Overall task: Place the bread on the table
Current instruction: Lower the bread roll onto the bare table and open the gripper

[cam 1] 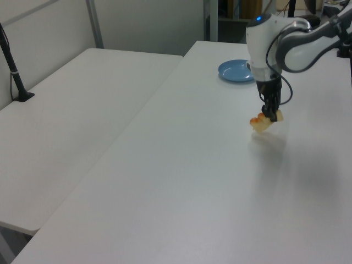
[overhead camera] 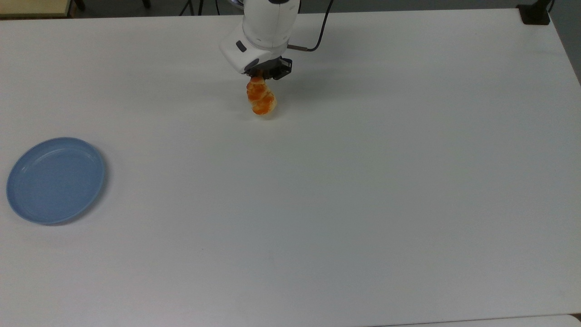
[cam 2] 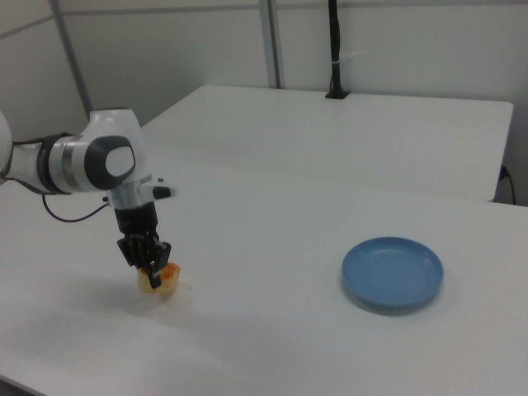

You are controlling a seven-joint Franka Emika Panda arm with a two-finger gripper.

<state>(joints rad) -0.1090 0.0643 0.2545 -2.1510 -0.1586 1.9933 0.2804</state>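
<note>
The bread (overhead camera: 261,100), a pale roll with orange-glazed bumps, hangs from my gripper (overhead camera: 258,81), which is shut on its upper end. Its lower end is at or just above the white table (overhead camera: 363,181), with its shadow right under it. In the left view the bread (cam 1: 259,122) is below the gripper (cam 1: 270,115), well in front of the blue plate. In the right view the bread (cam 2: 161,278) sits under the gripper (cam 2: 153,268), far to the right view's left of the plate.
A light-blue round plate (overhead camera: 53,180) lies near the top view's left edge, also in the left view (cam 1: 236,71) and the right view (cam 2: 393,273). A black post base (overhead camera: 534,13) stands at the top view's far right corner. A second white table (cam 1: 71,110) adjoins.
</note>
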